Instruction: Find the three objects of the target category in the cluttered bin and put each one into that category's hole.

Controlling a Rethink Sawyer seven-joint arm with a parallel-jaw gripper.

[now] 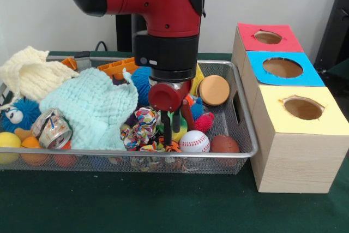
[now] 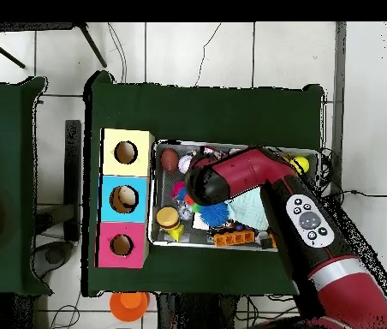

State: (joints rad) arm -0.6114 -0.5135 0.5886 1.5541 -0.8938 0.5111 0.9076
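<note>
The wire mesh bin (image 1: 136, 153) is packed with toys and cloths; it also shows in the overhead view (image 2: 231, 145). My gripper (image 1: 170, 135) hangs down inside the bin right of its middle, low among the clutter, between a multicoloured fabric knot (image 1: 140, 126) and a baseball (image 1: 194, 141). In the overhead view the arm (image 2: 248, 176) hides it. No plush animal toy shows clearly; a tan-orange bit (image 1: 23, 133) peeks out under a blue puffer ball at far left. The red-topped box's hole (image 1: 268, 37) is at the far right, and in the overhead view (image 2: 122, 245).
A mint knitted cloth (image 1: 92, 107) and a cream one (image 1: 30, 72) cover the bin's left half. A can (image 1: 52, 129), a brown ball (image 1: 224, 144) and a wooden disc (image 1: 214, 90) lie around. Blue-topped (image 1: 282, 67) and yellow-topped (image 1: 303, 107) boxes stand beside the bin.
</note>
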